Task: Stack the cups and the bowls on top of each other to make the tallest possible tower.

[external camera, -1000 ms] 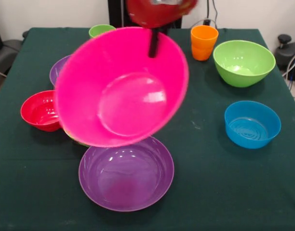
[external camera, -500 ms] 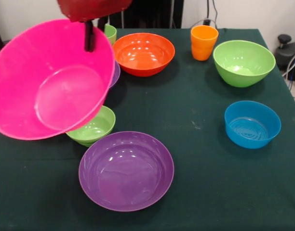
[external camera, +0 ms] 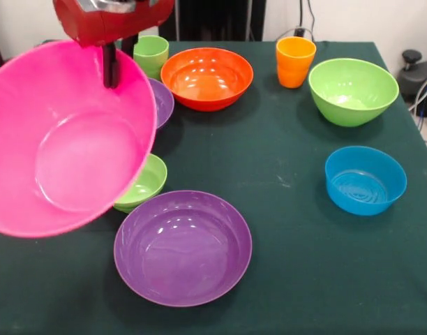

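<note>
Front view. The gripper (external camera: 118,59), entering from the upper left of the frame, has its dark fingers (external camera: 110,66) clamped over the upper rim of the huge pink bowl (external camera: 67,139), which hangs tilted with its opening toward the camera and fills the left third of the frame, running off the left edge. Seven bowls are visible: the pink one; two purple, one wide purple bowl (external camera: 183,248) flat on the cloth at lower centre, one purple bowl (external camera: 162,101) mostly hidden behind the pink rim; one orange bowl (external camera: 207,77) at upper centre; one large lime green bowl (external camera: 353,91) at upper right; one small lime green bowl (external camera: 145,183) partly covered by the pink bowl; one blue bowl (external camera: 365,179) at right. Two cups stand upright near the top edge: a light green cup (external camera: 151,54) and an orange cup (external camera: 295,61). The green table (external camera: 290,209) lies open through the centre, lower right and along the bottom edge.
</note>
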